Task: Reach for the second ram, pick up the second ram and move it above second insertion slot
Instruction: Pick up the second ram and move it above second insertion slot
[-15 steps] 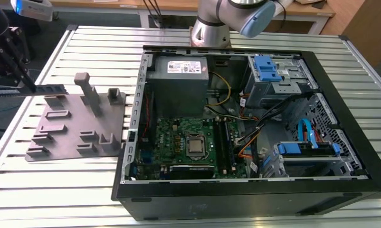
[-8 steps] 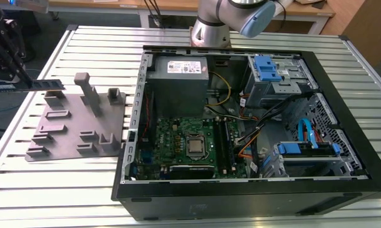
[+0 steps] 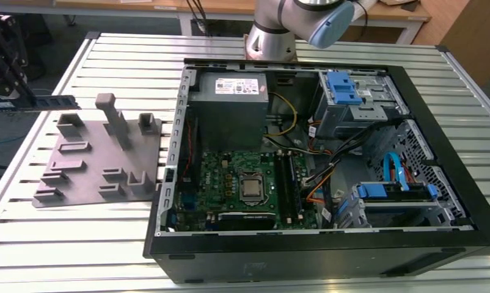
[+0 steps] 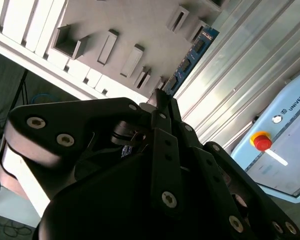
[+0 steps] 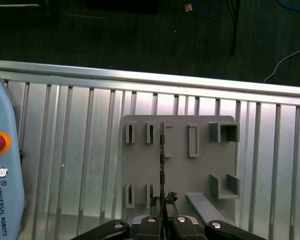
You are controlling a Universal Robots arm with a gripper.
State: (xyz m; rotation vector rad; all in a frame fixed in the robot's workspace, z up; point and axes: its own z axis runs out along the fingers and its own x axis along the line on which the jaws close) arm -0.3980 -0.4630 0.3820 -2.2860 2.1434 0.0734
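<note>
Thin, flat second ram [image 5: 162,150] — clamped in pincer [image 5: 163,200].

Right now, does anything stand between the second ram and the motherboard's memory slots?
Yes. The hand holds the second ram. The grey fixture with its upright blocks and the case wall lie between it and the memory slots.

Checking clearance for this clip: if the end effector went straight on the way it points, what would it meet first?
Probably the grey fixture on the table: the end effector, shut on the memory stick, points down at it. How far the stick's end is from it is unclear.
</note>
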